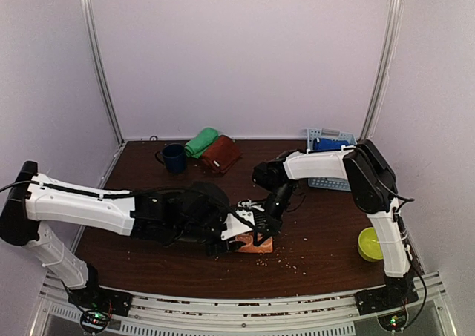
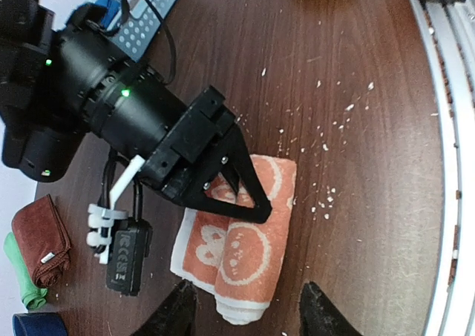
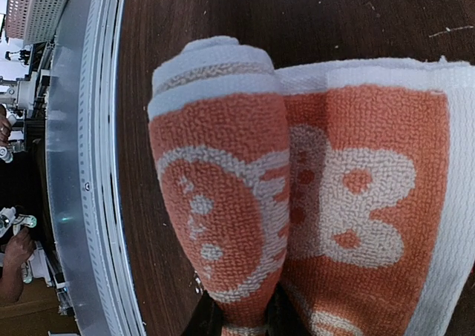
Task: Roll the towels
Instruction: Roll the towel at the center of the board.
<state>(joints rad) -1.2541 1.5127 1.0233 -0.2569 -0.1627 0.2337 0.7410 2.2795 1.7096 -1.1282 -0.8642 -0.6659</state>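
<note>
The orange towel with white bunny print lies near the table's front edge, half rolled: a roll on the rail side, a flat part beside it. My right gripper is shut on the roll's end; in the left wrist view its black fingers press down across the towel. My left gripper is open, its fingertips standing on either side of the towel's other end without touching it. A green towel and a maroon towel lie rolled at the back. A blue towel rests in the basket.
A navy mug stands left of the green towel. The pale blue basket sits at the back right. A yellow-green bowl is at the right edge. White crumbs speckle the wood by the metal rail.
</note>
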